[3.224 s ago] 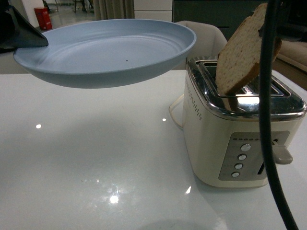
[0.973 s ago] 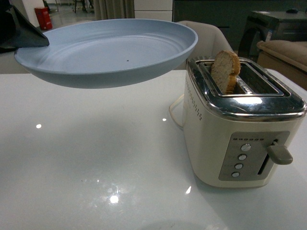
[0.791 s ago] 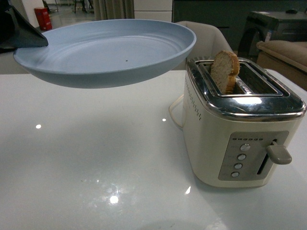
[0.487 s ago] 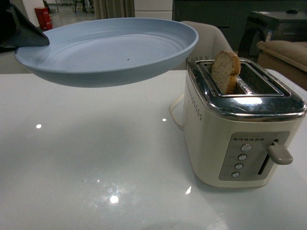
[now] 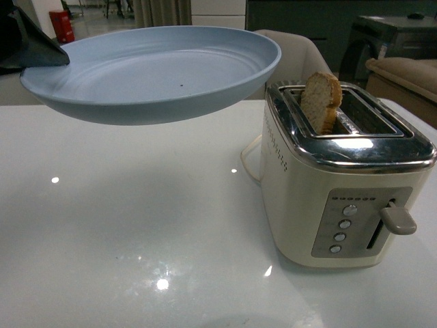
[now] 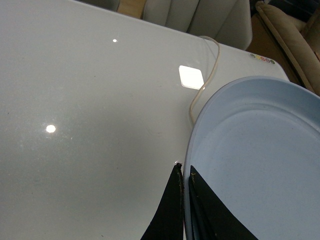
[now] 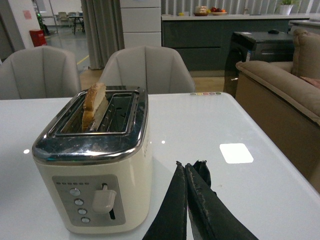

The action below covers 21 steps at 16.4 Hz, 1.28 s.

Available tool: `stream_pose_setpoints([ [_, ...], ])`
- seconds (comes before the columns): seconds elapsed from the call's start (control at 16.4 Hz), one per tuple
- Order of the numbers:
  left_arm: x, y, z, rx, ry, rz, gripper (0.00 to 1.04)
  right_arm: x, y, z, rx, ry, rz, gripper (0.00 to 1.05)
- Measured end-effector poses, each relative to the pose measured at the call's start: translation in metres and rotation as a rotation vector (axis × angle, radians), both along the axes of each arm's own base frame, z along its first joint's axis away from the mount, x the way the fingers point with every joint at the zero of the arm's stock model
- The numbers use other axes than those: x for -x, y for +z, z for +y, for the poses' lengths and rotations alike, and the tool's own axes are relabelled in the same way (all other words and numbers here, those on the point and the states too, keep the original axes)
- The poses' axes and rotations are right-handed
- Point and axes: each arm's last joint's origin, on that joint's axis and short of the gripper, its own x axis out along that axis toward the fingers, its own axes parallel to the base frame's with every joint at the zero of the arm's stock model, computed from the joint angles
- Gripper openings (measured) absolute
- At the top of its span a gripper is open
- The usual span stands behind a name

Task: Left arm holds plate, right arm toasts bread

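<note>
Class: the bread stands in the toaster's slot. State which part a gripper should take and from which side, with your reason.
Take the bread by its rounded top, coming down from above with the jaws across its two flat faces. Only that end rises above the chrome rim of the toaster; the rest sits in the slot, walled on every side.

Plate [image 5: 150, 75] is pale blue (faintly ringed), bread [image 5: 321, 102] tan with brown crust, toaster [image 5: 300, 198] cream and chrome.

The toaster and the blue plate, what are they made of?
The toaster looks like glossy cream plastic or painted metal, with a shiny metal top that mirrors the lights. The plate seems to be matte plastic: dull, even pale blue with no glare. I can't be sure.
</note>
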Motion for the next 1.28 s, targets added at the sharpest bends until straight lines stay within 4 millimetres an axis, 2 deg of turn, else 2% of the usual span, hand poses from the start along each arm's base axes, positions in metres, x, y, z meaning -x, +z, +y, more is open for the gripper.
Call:
stream_pose_setpoints([
  [0.55, 0.0, 0.0, 0.0, 0.0, 0.0, 0.0, 0.02, 0.01, -0.014, 0.0, 0.0, 0.0, -0.014, 0.02],
  [0.67, 0.0, 0.0, 0.0, 0.0, 0.001, 0.0, 0.02, 0.021, -0.016, 0.0, -0.001, 0.001, -0.016, 0.02],
  [1.09, 0.0, 0.0, 0.0, 0.001, -0.002, 0.001, 0.02, 0.021, -0.017, 0.0, -0.001, 0.0, -0.007, 0.02],
  [1.16, 0.0, 0.0, 0.0, 0.001, -0.002, 0.001, 0.02, 0.021, -0.017, 0.0, 0.0, 0.0, -0.007, 0.07],
  [1.28, 0.0, 0.0, 0.0, 0.001, -0.002, 0.001, 0.02, 0.021, -0.017, 0.0, 0.0, 0.0, -0.007, 0.31],
])
